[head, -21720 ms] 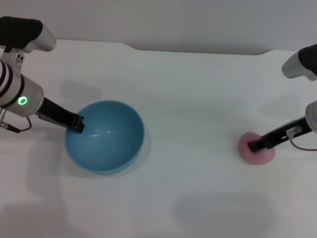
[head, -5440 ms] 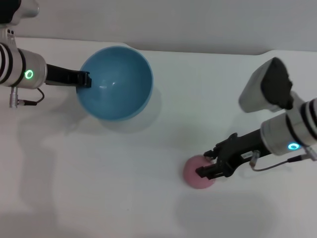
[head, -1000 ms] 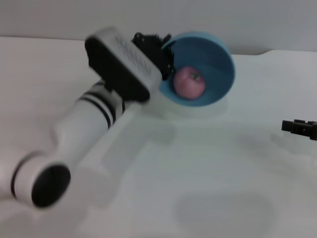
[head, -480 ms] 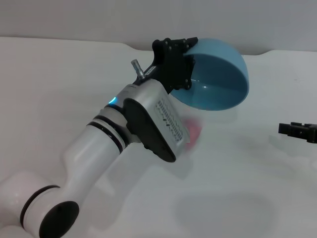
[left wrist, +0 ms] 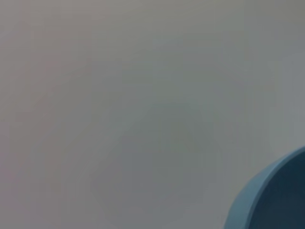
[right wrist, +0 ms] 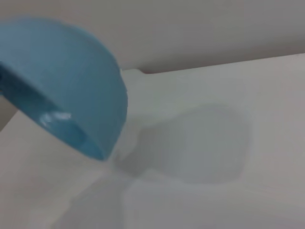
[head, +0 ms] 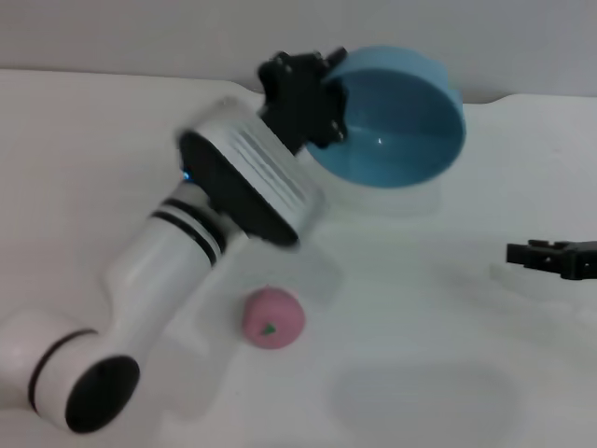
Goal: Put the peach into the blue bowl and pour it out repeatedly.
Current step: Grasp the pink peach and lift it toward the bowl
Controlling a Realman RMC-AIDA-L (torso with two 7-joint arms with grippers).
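From the head view I've got the left pincer (head: 312, 93) clamped on the near rim of the blue bowl (head: 396, 121), holding it lifted and tipped on its side up at about 1 o'clock of the scene, open mouth facing the camera, inside bare and glossy. The peach (head: 272, 318) sits out on the white bench (head: 429, 327), down at about 6 o'clock, well apart from the bowl, stem nub showing toward the front, just beside the left forearm. The left arm runs diagonally from the 8 o'clock corner up to the bowl. The right pincer (head: 550, 259) pokes in at the 3 o'clock edge, low over the bench, near nothing; I cannot tell whether it's open or closed. Left wrist view: mostly plain grey, only a slice of the bowl's (left wrist: 274, 200) rim in one corner. Right wrist view: the bowl (right wrist: 66, 90) hangs tilted above the bench (right wrist: 228, 191), outer wall and a strip of the inside showing, its shadow on the surface beneath.
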